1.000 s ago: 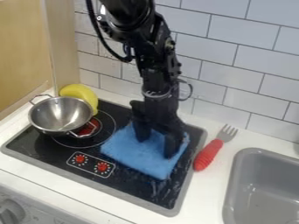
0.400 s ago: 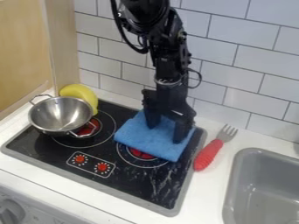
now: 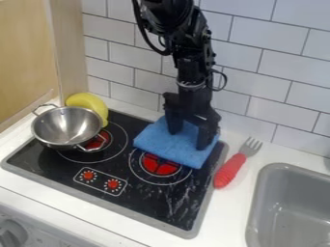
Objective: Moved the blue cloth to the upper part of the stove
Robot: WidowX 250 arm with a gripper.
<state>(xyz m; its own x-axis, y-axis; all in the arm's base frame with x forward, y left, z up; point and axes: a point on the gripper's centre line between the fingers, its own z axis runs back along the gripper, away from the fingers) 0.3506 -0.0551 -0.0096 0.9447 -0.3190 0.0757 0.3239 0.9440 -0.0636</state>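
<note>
The blue cloth (image 3: 169, 144) lies flat on the upper right part of the black stove (image 3: 145, 202), near the wall side and above the right burner, whose red centre is uncovered. My gripper (image 3: 188, 141) points down onto the cloth with its two fingers spread apart, their tips resting on or just at the fabric. Part of the cloth's back edge is hidden behind the gripper.
A metal pot (image 3: 66, 127) stands on the left burner, with a yellow object (image 3: 90, 106) behind it. A fork with a red handle (image 3: 229, 171) lies just right of the stove. The grey sink (image 3: 290, 212) is at the lower right, and a tiled wall rises behind.
The cloth has slid up and to the right across the stove together with my gripper, uncovering the right burner. The pot and fork have stayed put.
</note>
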